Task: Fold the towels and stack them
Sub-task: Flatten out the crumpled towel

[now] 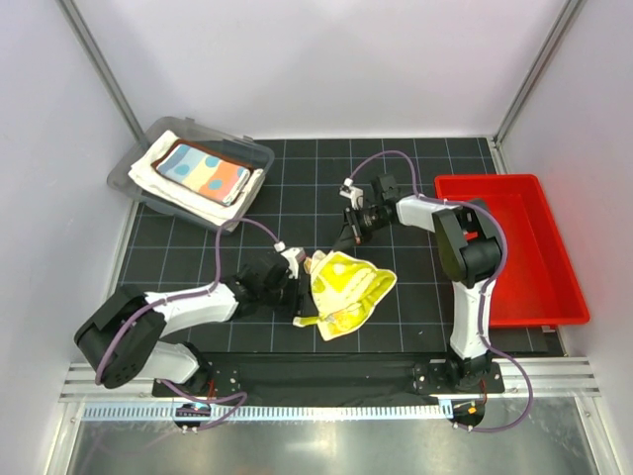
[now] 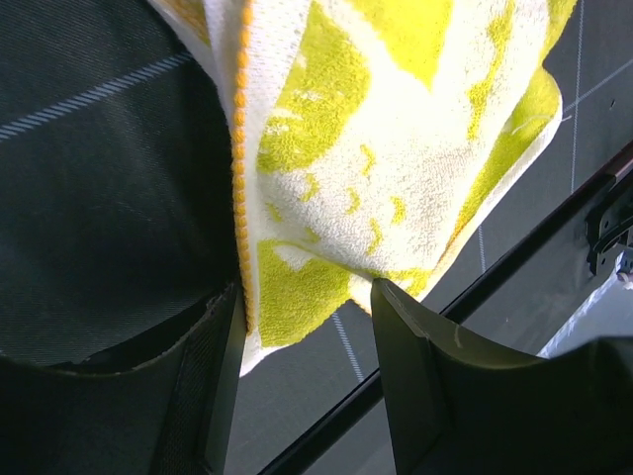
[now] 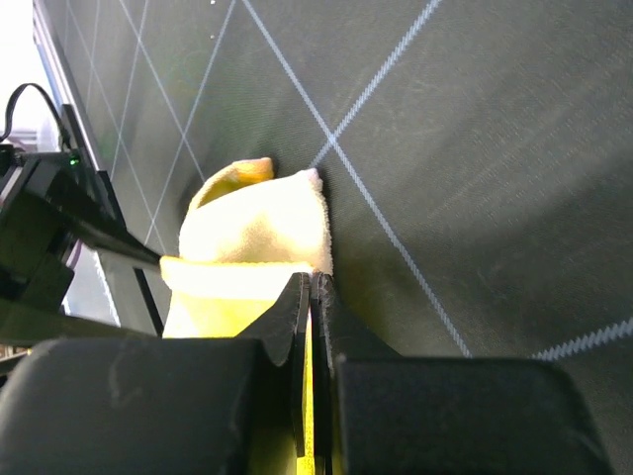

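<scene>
Since the yellow towel [image 1: 348, 289] is soft, light terry, we judge it will sag and is best taken at its hemmed corners. It lies crumpled on the bench [image 1: 396, 178] between the arms, with lime patches on cream and an orange-stitched edge. The left end effector [image 2: 307, 297] stands spread astride that edge. The right end effector [image 3: 312, 282] is pressed together on cloth.

Crumpled yellow towel [image 1: 348, 294] on gridded mat [image 1: 415, 178], left gripper [image 1: 300, 285] at its edge.
</scene>
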Tool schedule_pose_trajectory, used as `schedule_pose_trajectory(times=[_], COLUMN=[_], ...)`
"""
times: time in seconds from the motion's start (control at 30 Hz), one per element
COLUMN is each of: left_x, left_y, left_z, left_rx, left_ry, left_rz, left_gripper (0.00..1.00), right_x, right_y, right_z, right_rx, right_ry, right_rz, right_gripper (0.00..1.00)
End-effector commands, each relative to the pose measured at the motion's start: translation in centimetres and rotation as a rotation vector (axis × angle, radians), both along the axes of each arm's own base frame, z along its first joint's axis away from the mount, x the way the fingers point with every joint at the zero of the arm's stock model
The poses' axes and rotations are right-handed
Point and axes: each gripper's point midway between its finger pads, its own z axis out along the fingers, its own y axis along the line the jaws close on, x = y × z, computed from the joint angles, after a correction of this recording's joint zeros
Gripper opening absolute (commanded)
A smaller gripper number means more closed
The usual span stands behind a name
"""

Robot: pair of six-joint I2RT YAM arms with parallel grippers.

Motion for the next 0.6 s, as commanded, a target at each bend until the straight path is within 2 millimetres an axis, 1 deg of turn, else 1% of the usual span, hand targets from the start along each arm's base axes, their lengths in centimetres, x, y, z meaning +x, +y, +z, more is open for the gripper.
schedule_pose_trajectory(times=[0.0,0.03,0.07,0.13,0.23,0.4,0.47,0.5,0.53,0.57], left_x=[-2.4,-2.5,-2.7,-2.5,-2.6,-2.9,-3.0,-2.9,-2.8,-2.7], left_y=[2.4,2.5,2.7,3.6,4.5,4.2,4.3,4.1,4.1,4.1], left_z=[-2.9,-2.9,-2.7,-2.7,-2.4,-2.4,-2.8,-2.6,-2.5,-2.4], left_rx=[0.146,0.149,0.159,0.197,0.217,0.201,0.209,0.205,0.202,0.201], left_ry=[0.089,0.091,0.091,0.08,0.063,0.08,0.085,0.081,0.076,0.069], left_rz=[0.024,0.029,0.033,0.065,0.075,0.068,0.066,0.063,0.063,0.064], left_gripper=[0.57,0.59,0.61,0.66,0.63,0.55,0.48,0.44,0.32,0.24], right_x=[1.3,1.3,1.4,1.6,1.9,2.1,1.9,2.1,2.0,2.0], right_y=[-0.4,-0.5,-0.7,-0.9,-1.3,-1.2,-1.2,-1.2,-1.3,-1.4], right_z=[2.2,2.2,2.6,2.8,2.7,2.9,3.1,3.3,3.4,3.6], right_rx=[0.002,-0.001,0.0,0.0,-0.003,0.003,0.009,0.013,0.006,0.005], right_ry=[-0.097,-0.094,-0.103,-0.114,-0.109,-0.108,-0.107,-0.112,-0.116,-0.115], right_rz=[-0.034,-0.04,-0.046,-0.058,-0.073,-0.086,-0.09,-0.097,-0.105,-0.112], right_gripper=[0.01,0.01,0.01,0.01,0.01,0.01,0.01,0.01,0.01,0.01])
